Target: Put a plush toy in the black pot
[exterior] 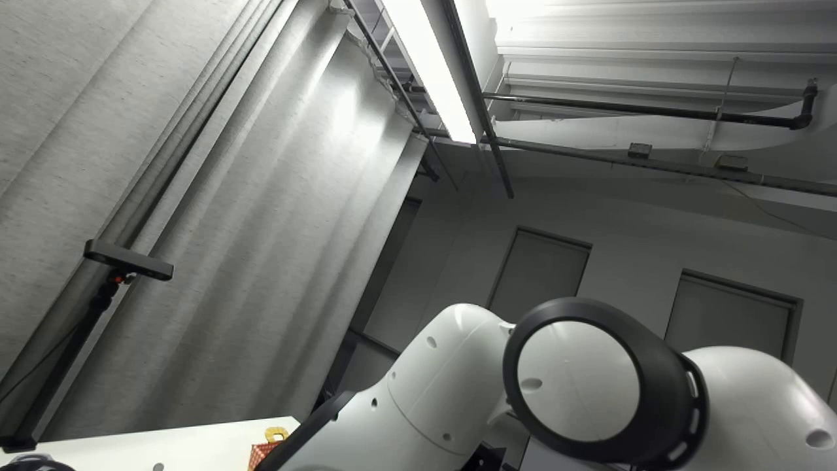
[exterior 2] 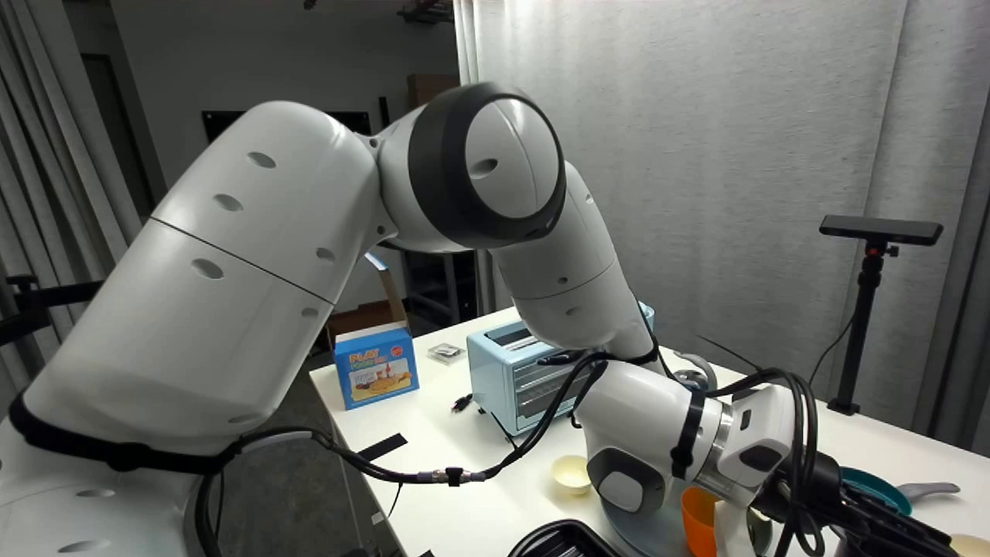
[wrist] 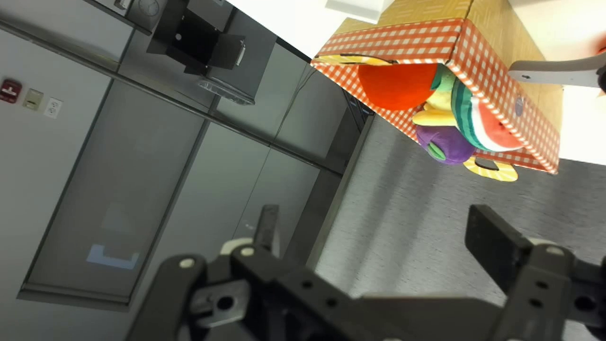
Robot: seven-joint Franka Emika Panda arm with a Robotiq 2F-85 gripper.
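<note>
Several plush toys sit in a red-checked picnic box (wrist: 513, 102) in the wrist view, whose picture looks upside down. They include a red-orange one (wrist: 400, 86), a watermelon slice (wrist: 494, 125), a yellow one (wrist: 434, 117) and a purple one (wrist: 449, 146). A corner of the box (exterior: 261, 453) shows in an exterior view. My gripper (wrist: 374, 215) is open with nothing between its fingers. A black ridged pan (exterior 2: 566, 540) is cut off by an exterior view's bottom edge; I cannot tell whether it is the black pot.
On the white table (exterior 2: 456, 433) stand a light-blue toaster oven (exterior 2: 495, 379), a blue play-food box (exterior 2: 377, 367), a pale yellow bowl (exterior 2: 571, 473), an orange cup (exterior 2: 698, 520) and a teal pan (exterior 2: 874, 487). A camera stand (exterior 2: 860, 333) rises at the back. Cables (exterior 2: 804, 464) hang around the wrist.
</note>
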